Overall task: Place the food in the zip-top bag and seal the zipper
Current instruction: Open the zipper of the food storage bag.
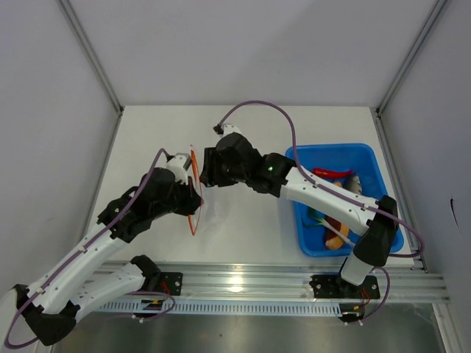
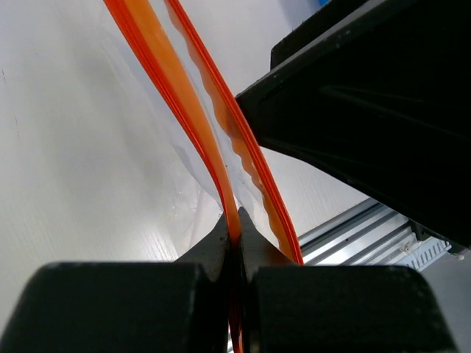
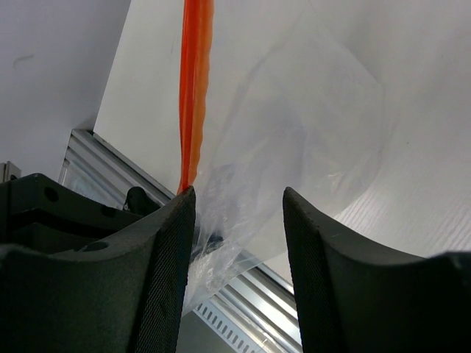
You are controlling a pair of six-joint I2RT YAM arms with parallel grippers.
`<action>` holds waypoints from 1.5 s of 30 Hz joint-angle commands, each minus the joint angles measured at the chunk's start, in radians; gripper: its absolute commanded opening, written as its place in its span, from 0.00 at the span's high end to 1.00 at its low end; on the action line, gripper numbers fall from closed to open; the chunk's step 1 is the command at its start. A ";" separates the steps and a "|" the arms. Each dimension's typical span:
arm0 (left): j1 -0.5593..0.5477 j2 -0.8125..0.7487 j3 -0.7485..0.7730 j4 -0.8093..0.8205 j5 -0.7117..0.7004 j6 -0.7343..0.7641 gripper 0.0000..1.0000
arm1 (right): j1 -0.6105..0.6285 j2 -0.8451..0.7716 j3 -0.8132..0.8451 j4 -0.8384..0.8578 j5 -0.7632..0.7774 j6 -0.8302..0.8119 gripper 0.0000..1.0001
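Note:
The zip-top bag is held up off the table, its clear film hard to make out from above. Its orange-red zipper runs as a thin line toward the near edge. My left gripper is shut on one lip of the zipper; the other lip bows away to the right, leaving the mouth parted. My right gripper stands open beside it, and clear film hangs between its fingers, unpinched. The food lies in the blue tray: a red chili, a sausage in a bun, green onion.
The blue tray sits at the right side of the table, under my right arm's forearm. An aluminium rail runs along the near edge. White walls close in the left, back and right sides.

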 commanded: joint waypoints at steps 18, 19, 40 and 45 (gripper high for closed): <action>-0.014 0.008 -0.003 0.017 -0.056 0.007 0.99 | 0.088 -0.071 0.054 -0.033 0.127 -0.028 0.45; -0.014 0.008 -0.003 0.019 -0.055 0.009 0.99 | 0.088 -0.068 0.054 -0.039 0.125 -0.027 0.45; -0.014 -0.018 0.010 0.005 -0.073 0.015 0.99 | 0.079 0.094 0.084 -0.073 0.150 0.009 0.64; -0.014 -0.043 -0.006 0.011 -0.082 0.016 0.99 | 0.048 0.040 -0.042 -0.033 0.122 0.015 0.96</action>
